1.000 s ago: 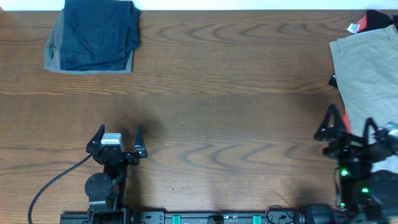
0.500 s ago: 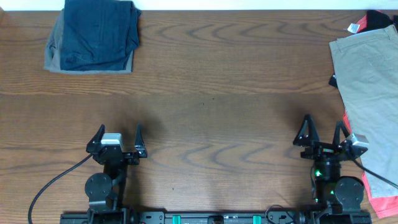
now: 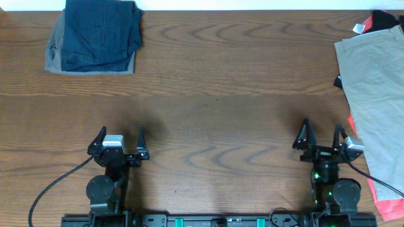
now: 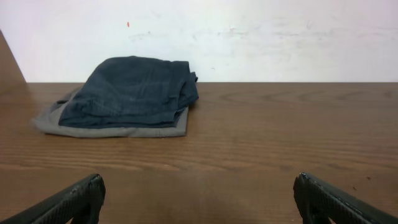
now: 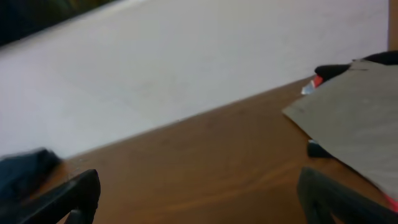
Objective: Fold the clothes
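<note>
Starting with the clothes: navy blue shorts (image 3: 101,28) folded and stacked on the grey-green shorts (image 3: 55,62) at the far left corner of the table (image 3: 221,94), same as a second ago. At the right edge, tan khaki shorts (image 3: 372,82) spread flat and unfolded, lying over a red-orange garment (image 3: 390,200) near the front and beside a black-and-red garment (image 3: 382,20) with a white tag at the back. No shift in either pile.

Only one change: right gripper (image 3: 322,129) pulled leftward, away from the khaki edge where it hovered a second ago, now parked over bare wood just clear of the cloth. Fingers spread wide and holding nothing, as confirmed in the right wrist view, with only tabletop between the tips. Left gripper (image 3: 121,133) unmoved near the front left, likewise spread wide and empty, facing the folded stack from well apart.

Reads as a retreat without a grasp: both arms in matching rest poses, khaki pair not yet picked up. Probably one stack finished and the khaki pair next. Calls for reaching back to its near edge and dragging it onto the bare middle before folding.
</note>
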